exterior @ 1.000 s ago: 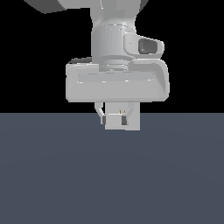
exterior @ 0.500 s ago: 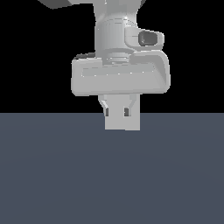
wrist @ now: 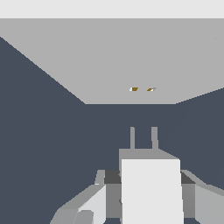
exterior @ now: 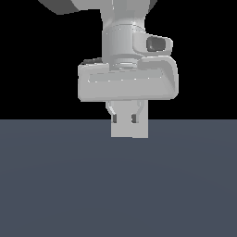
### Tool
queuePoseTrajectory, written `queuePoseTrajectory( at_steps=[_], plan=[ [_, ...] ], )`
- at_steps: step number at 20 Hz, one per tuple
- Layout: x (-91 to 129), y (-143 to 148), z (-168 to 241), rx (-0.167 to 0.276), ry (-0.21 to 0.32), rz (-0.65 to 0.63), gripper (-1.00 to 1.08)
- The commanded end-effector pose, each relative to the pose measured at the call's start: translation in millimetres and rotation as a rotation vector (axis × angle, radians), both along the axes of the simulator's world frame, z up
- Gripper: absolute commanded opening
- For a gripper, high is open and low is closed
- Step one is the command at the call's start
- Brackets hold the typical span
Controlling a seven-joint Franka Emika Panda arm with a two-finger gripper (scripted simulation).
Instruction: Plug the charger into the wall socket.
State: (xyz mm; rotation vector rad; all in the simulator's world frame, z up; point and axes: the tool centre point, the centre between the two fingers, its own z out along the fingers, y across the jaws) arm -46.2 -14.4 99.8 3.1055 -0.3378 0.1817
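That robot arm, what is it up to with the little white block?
The arm's tool is shut on the charger, a small pale cube with two prongs sticking out. The prongs point toward the wall socket, a flat grey panel with two gold slots. A gap separates prongs and slots, so the charger is not yet plugged in.

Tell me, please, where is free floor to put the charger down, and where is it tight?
Bare dark floor lies on both sides of the gripper and in front of it. In the wrist view, a strip of floor also separates the charger, prongs forward, from the wall socket. The only tight place is between the fingers.
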Motion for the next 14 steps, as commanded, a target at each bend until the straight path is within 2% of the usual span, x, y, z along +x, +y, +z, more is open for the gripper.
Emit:
queuePoseTrajectory(
  at_steps=[1, 8, 14],
  plan=[
    [7, -2, 0, 0.000, 0.000, 0.000, -1.00],
    [32, -7, 0, 0.000, 0.000, 0.000, -1.00],
    [41, -9, 0, 0.000, 0.000, 0.000, -1.00]
  ],
)
